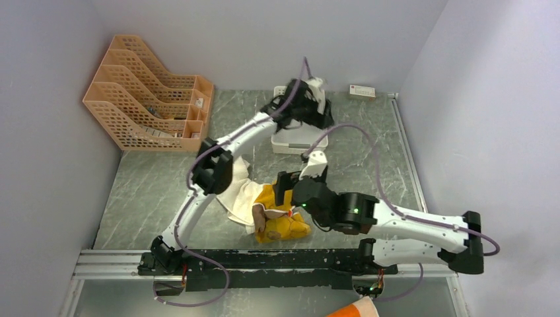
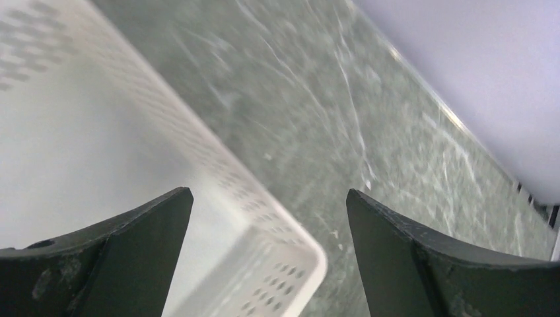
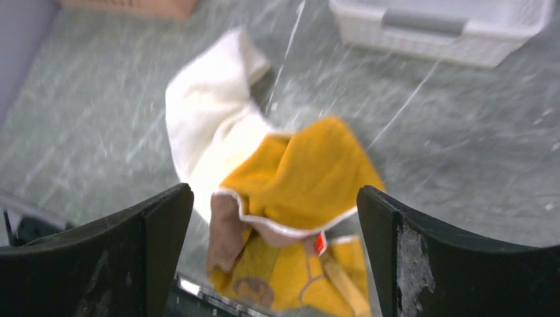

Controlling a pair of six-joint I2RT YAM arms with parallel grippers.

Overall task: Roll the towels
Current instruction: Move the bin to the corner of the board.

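Observation:
The brown-and-yellow towel [image 1: 282, 223] lies crumpled near the table's front edge, with its white-trimmed fold uppermost in the right wrist view [image 3: 307, 172]. The cream-white towel [image 1: 239, 190] lies bunched just behind and left of it, partly under the left arm, and shows beyond the yellow one in the right wrist view [image 3: 211, 125]. My right gripper [image 1: 288, 187] hovers above the yellow towel, and its jaws [image 3: 274, 198] stand wide open, touching no cloth. At the back of the table my left gripper [image 1: 312, 105] is open and empty [image 2: 269, 198] over a corner of the white perforated basket [image 2: 290, 238].
The white basket [image 1: 290, 142] stands at the back centre, also visible in the right wrist view [image 3: 429, 30]. An orange file rack [image 1: 145, 92] fills the back left corner. A small white box [image 1: 362, 91] sits against the back wall. A metal rail [image 1: 264, 261] runs along the near edge.

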